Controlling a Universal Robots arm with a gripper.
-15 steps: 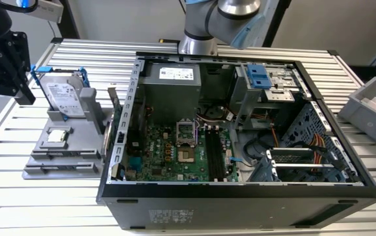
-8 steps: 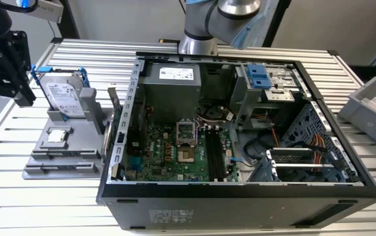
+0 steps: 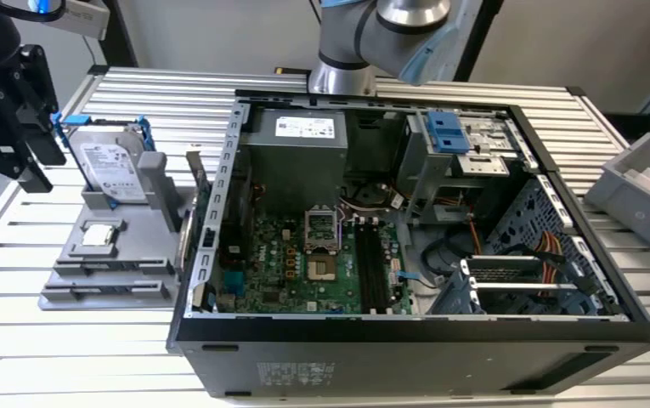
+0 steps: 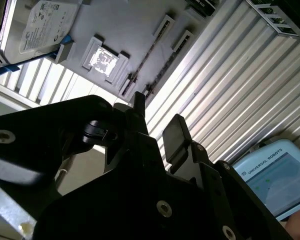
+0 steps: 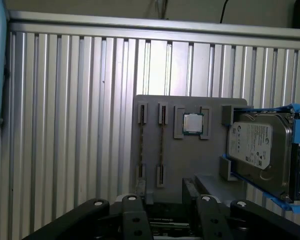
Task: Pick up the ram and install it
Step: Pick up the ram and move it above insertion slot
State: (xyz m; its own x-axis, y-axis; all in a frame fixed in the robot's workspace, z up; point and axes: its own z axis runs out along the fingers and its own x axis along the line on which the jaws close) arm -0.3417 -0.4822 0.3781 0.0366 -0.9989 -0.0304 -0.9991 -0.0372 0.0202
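The ram is a thin, flat, narrow stick standing on edge, so in both wrist views it reads as a slim dark line between two small grey brackets, and its colour cannot be told from this angle. It sits in a narrow slot of the flat grey plastic holder block, in the middle of the first wrist view and at the left of the exterior view. A second strip of the same look lies parallel just beside it. On the ram's other side rests a small square silver chip, and past that stands a big silver hard drive in a blue frame. The black gripper hangs over the holder's near edge at the bottom of the first wrist view, its jaws spread apart and gripping nothing. The holder rests on the ribbed aluminium worktop, beside an open black computer case whose green motherboard carries long black slots.
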